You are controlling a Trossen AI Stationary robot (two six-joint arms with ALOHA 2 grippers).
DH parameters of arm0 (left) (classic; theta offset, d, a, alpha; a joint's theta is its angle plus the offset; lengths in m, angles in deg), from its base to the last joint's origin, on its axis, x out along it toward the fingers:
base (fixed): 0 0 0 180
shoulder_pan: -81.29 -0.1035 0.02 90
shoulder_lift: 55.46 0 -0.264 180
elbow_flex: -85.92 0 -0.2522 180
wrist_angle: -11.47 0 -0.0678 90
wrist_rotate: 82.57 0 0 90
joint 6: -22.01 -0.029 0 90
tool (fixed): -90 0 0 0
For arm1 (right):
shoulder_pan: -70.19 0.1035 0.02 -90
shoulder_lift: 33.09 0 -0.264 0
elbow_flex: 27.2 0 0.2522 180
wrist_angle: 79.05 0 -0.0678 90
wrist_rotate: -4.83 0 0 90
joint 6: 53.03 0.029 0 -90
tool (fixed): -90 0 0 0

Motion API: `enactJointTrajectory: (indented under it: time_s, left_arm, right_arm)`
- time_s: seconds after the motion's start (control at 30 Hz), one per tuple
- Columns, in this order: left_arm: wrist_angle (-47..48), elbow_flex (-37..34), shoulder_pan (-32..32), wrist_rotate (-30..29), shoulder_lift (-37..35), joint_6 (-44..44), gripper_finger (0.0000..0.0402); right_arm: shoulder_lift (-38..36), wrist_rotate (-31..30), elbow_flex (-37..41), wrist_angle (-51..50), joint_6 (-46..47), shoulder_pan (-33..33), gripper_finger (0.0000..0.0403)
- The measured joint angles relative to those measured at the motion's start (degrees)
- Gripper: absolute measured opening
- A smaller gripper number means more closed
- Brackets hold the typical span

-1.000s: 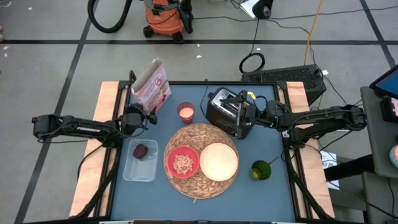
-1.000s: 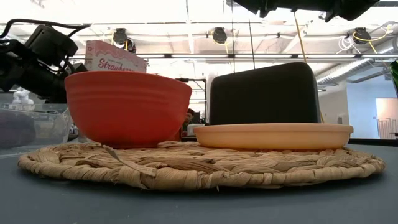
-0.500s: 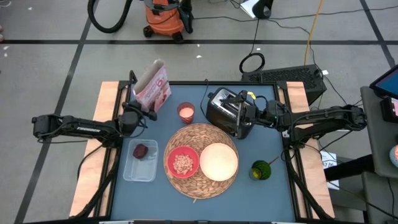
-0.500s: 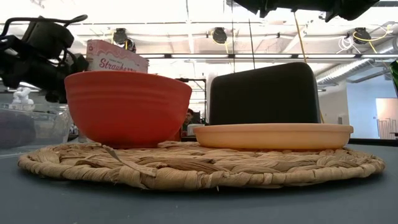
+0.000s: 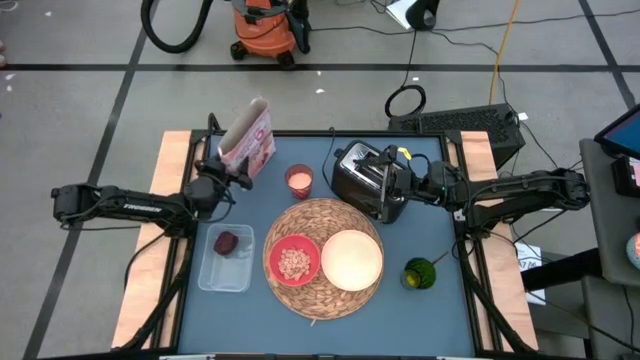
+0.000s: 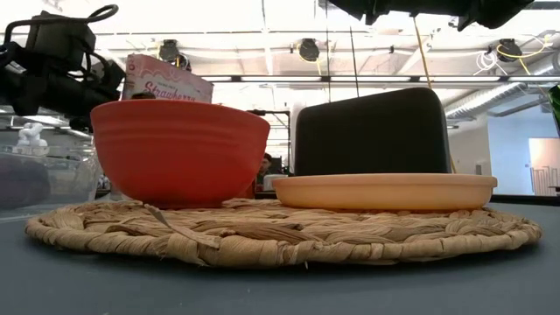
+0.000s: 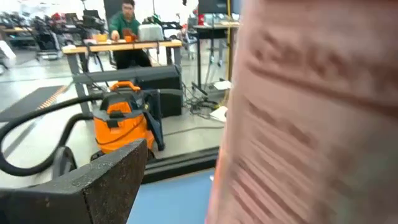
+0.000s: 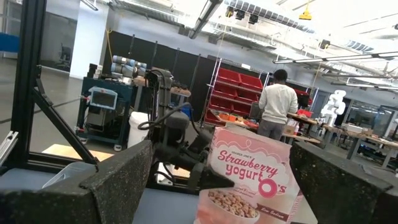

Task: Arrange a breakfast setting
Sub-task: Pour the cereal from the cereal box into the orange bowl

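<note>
High view: left hand [image 5: 232,176] wide around cereal box [image 5: 248,140], dark red fruit [image 5: 226,243] nearby.

Blue table [image 5: 450,310] — woven mat [image 5: 322,292], toaster [image 5: 368,183], clear tub [image 5: 227,268], green cup [image 5: 419,274], pink glass [image 5: 299,181].

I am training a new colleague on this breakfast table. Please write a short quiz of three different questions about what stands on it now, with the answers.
1. True or false: the cream plate already holds toast.
2. What lies in the clear plastic tub?
A. a spoon
B. a dark red fruit
C. cereal
3. Which hand is beside the cereal box, and are its fingers open or shut?

Key
1. False. The plate is empty; it sits on the straw mat beside the red bowl.
2. B.
3. The left hand, open. The right hand is over the toaster, also open.
</note>
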Motion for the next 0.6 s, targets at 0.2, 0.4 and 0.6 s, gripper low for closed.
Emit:
enactJointTrajectory:
  time_s: [0.2, 0.4, 0.6]
  left_arm:
    - [-4.7, 0.0, 0.0, -0.2, 0.0, -3.6, 0.0392]
    - [-9.9, 0.0, 0.0, -0.2, 0.0, -6.5, 0.0392]
    - [-15.0, 0.1, 0.0, -0.2, 0.0, -9.6, 0.0392]
  right_arm:
    - [0.0, 0.0, 0.0, 0.0, 0.0, 0.0, 0.0368]
    - [0.0, 0.0, 0.0, 0.0, 0.0, 0.0, 0.0368]
    - [0.0, 0.0, 0.0, 0.0, 0.0, 0.0, 0.0368]
